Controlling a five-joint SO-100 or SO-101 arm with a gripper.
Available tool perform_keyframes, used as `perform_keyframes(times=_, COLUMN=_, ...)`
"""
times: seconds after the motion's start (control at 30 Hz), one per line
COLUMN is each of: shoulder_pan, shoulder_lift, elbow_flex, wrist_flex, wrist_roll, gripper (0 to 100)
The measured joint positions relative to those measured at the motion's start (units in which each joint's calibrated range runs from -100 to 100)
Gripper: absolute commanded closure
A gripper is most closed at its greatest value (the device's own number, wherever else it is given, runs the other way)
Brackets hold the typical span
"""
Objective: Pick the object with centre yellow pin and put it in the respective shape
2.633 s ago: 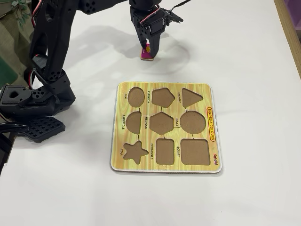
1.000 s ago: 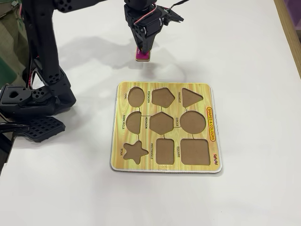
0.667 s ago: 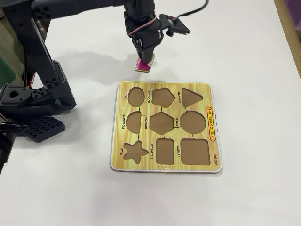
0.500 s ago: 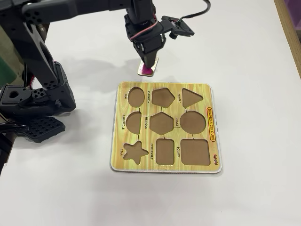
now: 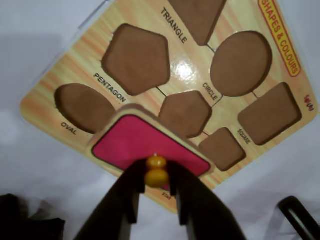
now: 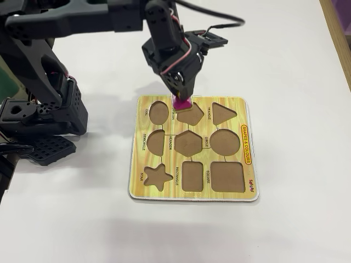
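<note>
The single magenta rounded-rectangle wooden piece hangs by its yellow knob, pinched in the closed black gripper, above the far edge of the yellow wood-grain shape board. The board's one brown RECTANGLE cutout, among nine empty recesses, lies at the near edge, across the board.

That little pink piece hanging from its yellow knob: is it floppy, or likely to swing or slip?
The pink piece probably stays stiff: its pale edge looks like flat wood and it shows no sag. It seems light, since the gripper carries it by the yellow knob alone. Held only there, it may tilt or pivot; in the wrist view it already hangs at an angle over the shape board.
</note>
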Motion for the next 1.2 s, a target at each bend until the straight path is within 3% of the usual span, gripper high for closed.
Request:
perform_keyframes(times=0.37, shoulder_pan=12.7, shoulder_lift=0.0, elbow_flex=0.0, wrist_flex=0.0, wrist_roll=5.5, gripper=99)
perform_keyframes(times=0.7, shoulder_pan=21.4, shoulder_lift=0.0, elbow_flex=0.0, wrist_flex=0.0, wrist_roll=5.9, gripper=99)
perform_keyframes(times=1.2, shoulder_pan=25.4, shoulder_lift=8.8, elbow_flex=-6.8, wrist_flex=-1.7, wrist_roll=5.9, gripper=99)
